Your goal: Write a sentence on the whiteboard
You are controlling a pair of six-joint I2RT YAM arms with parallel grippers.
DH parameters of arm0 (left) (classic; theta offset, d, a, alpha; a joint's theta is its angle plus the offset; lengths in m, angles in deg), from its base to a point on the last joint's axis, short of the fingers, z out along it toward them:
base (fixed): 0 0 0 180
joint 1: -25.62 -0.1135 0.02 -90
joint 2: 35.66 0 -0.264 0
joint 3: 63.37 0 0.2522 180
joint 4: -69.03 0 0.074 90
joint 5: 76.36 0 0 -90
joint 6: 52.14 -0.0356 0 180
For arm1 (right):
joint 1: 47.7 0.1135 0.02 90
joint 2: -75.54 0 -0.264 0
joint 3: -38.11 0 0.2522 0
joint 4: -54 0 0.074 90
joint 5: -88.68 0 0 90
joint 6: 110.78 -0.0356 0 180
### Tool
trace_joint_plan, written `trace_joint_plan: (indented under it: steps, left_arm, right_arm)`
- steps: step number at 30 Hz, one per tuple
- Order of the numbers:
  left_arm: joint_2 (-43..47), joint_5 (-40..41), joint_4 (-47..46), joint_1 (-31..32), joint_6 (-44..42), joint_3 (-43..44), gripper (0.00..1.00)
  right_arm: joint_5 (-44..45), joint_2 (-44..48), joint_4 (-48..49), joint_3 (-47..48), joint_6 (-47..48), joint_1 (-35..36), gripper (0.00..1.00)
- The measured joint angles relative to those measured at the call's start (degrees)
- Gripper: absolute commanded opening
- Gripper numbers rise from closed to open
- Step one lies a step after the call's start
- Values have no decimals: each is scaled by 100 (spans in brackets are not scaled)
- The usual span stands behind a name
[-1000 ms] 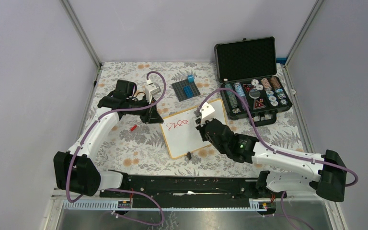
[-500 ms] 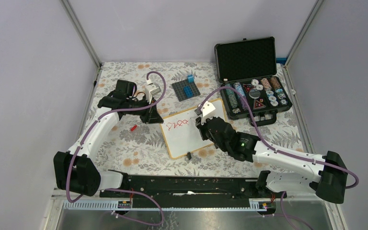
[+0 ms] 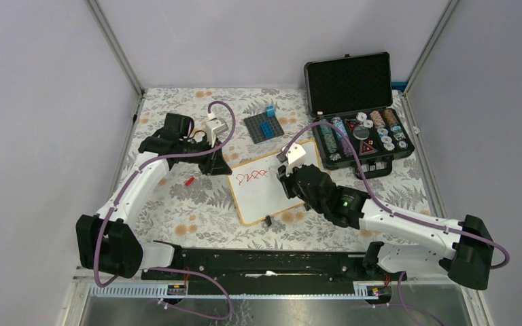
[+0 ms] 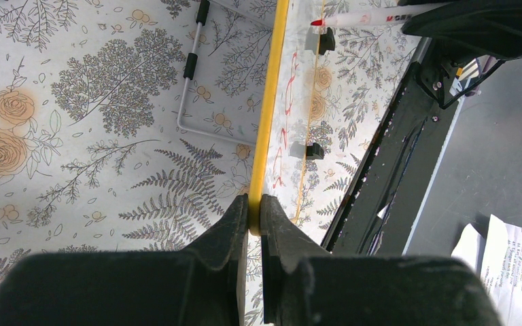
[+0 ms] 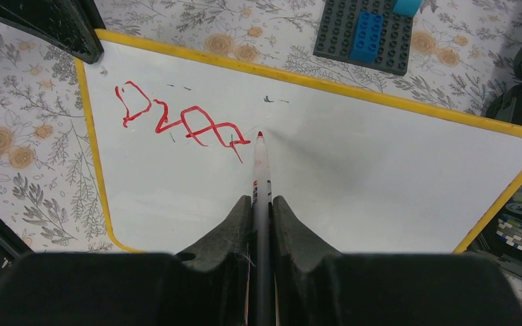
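Marker [image 5: 262, 170] tip points at the whiteboard [image 5: 380, 163] centre, just right of the red sentence [image 5: 183, 123]; our right gripper [image 5: 262, 202] pinches it, left gripper [image 4: 253, 205] clamps the whiteboard's edge. We should press lightly, stroking rightward.

whiteboard [image 3: 266, 201] mid-table, baseplate [image 3: 262, 129] behind it, case [image 3: 348, 83] behind-right, sentence [image 3: 251, 178] on the board's left part

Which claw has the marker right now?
The right claw holds the red marker, tip at the end of the red scribble on the whiteboard. The left claw only pinches the board's yellow frame.
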Motion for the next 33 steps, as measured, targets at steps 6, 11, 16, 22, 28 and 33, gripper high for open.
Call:
trace_joint_plan:
  steps: [6, 11, 16, 22, 28, 33]
  left_arm:
    - [0, 0, 0, 0, 0, 0, 0]
    - [0, 7, 0, 0, -2, 0, 0]
    - [-2, 13, -2, 0, -4, 0, 0]
    - [-4, 26, -4, 0, -4, 0, 0]
    - [-20, 22, -4, 0, -2, 0, 0]
    - [-33, 22, -4, 0, -2, 0, 0]
  right_arm:
    - [4, -122, 0, 0, 0, 0, 0]
    - [7, -219, 4, 2, 4, 0, 0]
    - [7, -234, 35, 4, 9, -2, 0]
    - [9, -249, 44, 13, 7, -22, 0]
    - [7, -249, 44, 13, 0, -52, 0]
    - [7, -243, 42, 13, -39, -68, 0]
